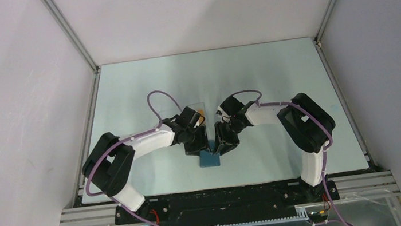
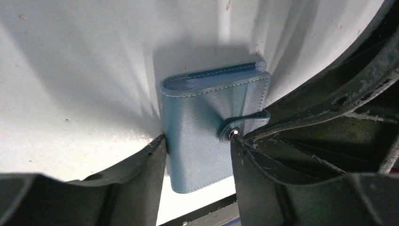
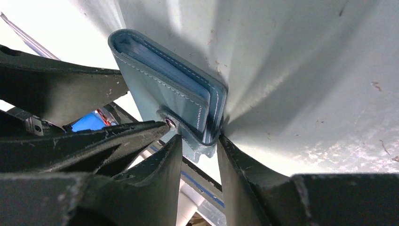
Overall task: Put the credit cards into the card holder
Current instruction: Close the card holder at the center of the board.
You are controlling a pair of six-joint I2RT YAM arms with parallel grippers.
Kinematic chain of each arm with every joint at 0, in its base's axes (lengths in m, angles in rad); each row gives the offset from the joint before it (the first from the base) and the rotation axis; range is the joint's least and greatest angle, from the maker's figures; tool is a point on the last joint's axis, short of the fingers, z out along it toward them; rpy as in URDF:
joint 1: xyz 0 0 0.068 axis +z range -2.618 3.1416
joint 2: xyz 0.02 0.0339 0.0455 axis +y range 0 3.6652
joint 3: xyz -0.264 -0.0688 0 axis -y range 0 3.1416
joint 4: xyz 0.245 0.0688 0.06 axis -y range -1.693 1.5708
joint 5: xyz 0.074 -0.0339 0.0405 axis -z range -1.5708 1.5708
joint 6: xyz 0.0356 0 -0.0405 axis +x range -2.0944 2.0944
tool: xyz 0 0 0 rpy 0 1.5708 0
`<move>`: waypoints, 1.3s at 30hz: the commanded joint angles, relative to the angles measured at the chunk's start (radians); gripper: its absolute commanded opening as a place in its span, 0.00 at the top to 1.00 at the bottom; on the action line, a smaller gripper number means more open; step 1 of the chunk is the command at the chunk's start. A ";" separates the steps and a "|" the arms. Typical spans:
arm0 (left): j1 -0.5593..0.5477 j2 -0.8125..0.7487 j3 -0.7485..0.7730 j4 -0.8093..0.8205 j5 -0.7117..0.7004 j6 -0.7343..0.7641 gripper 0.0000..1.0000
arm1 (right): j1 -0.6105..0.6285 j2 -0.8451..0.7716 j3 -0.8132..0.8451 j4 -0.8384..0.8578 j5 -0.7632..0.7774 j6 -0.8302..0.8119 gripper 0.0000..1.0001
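The card holder (image 1: 211, 159) sits at the lower middle of the top view, on the pale tabletop (image 1: 126, 87) just below where the two arms meet. It is folded shut, its snap tab fastened across the open edge.

In the left wrist view the left tool (image 2: 197, 139) spans the wallet's width. One finger (image 2: 146, 174) presses the plain edge at lower left and the other meets the snap tab at lower right, with no gap on either side, so this tool is gripping the card holder.

In the right wrist view the right tool (image 3: 198, 139) straddles the wallet's lower corner by the tab. Both fingers touch the blue leather, yet light shows between them lower down, and I cannot tell whether they clamp it or only rest against it.

Above the left wrist in the top view, a credit card (image 1: 202, 111) shows as a small orange patch beside a clear plastic sheet (image 1: 196, 104), apart from the wallet
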 commanded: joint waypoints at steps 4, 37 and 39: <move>0.008 0.022 -0.011 0.053 -0.015 -0.044 0.55 | 0.010 0.088 -0.064 -0.046 0.210 -0.068 0.60; 0.011 0.030 -0.018 0.054 0.008 -0.052 0.61 | -0.065 -0.106 -0.097 -0.079 0.117 -0.081 0.34; 0.010 0.024 -0.020 0.053 0.012 -0.057 0.58 | -0.077 -0.118 -0.105 -0.071 0.113 -0.079 0.34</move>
